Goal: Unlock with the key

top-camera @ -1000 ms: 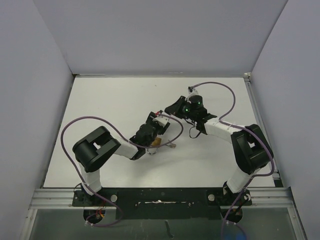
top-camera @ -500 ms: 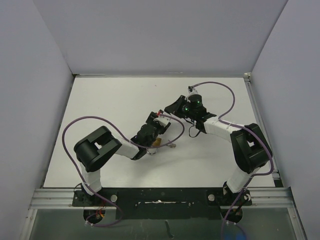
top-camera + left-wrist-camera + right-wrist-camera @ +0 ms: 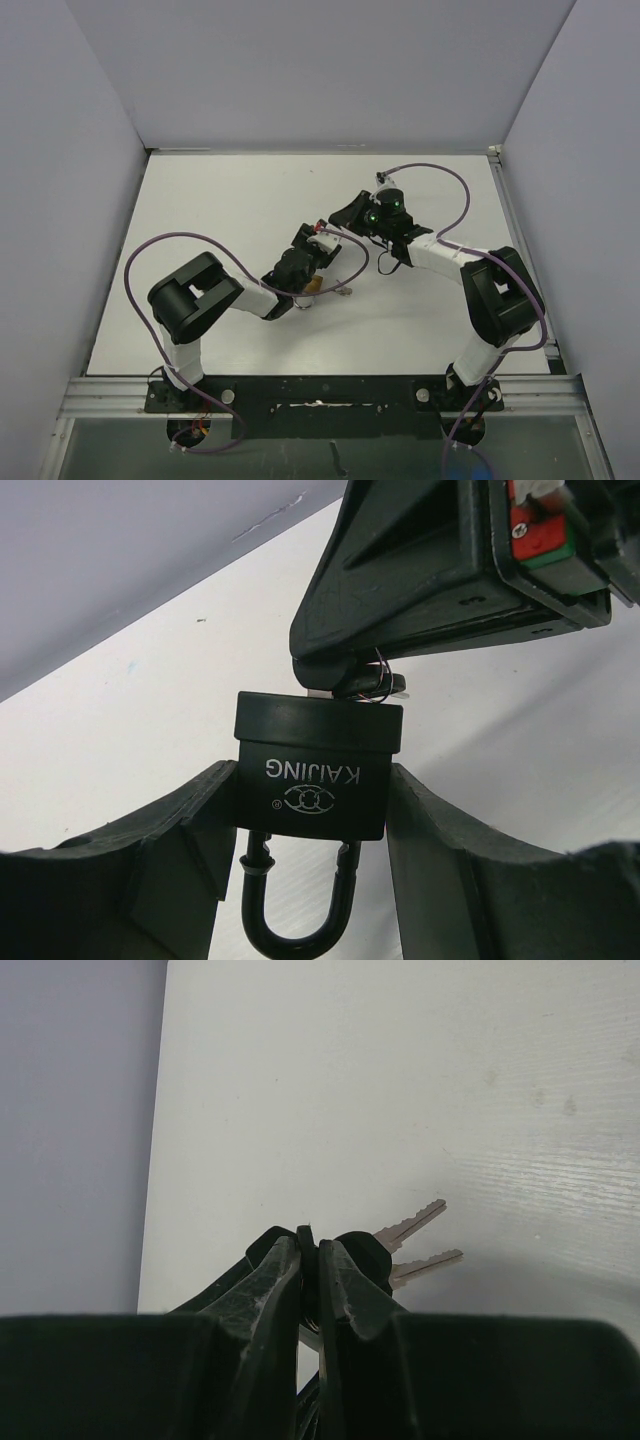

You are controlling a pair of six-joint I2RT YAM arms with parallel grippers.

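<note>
A black padlock (image 3: pixel 312 742) marked KAIJING sits between the fingers of my left gripper (image 3: pixel 312 800), its shackle (image 3: pixel 296 920) pointing toward the wrist camera. My left gripper is shut on the padlock's body. My right gripper (image 3: pixel 345 675) meets the padlock's far end and is shut on the black head of a key (image 3: pixel 307 1240). The key's blade is hidden at the padlock's keyhole end. Two spare keys (image 3: pixel 412 1224) hang from the same ring. In the top view both grippers (image 3: pixel 318 243) (image 3: pixel 345 214) meet at the table's middle.
A brass-coloured object (image 3: pixel 313 285) with a small metal piece (image 3: pixel 345 291) lies on the white table (image 3: pixel 220 200) under the left forearm. Purple cables loop over both arms. Grey walls close in the left, back and right sides.
The right wrist has shifted very slightly. Both grippers keep the same hold on the padlock and the key.
</note>
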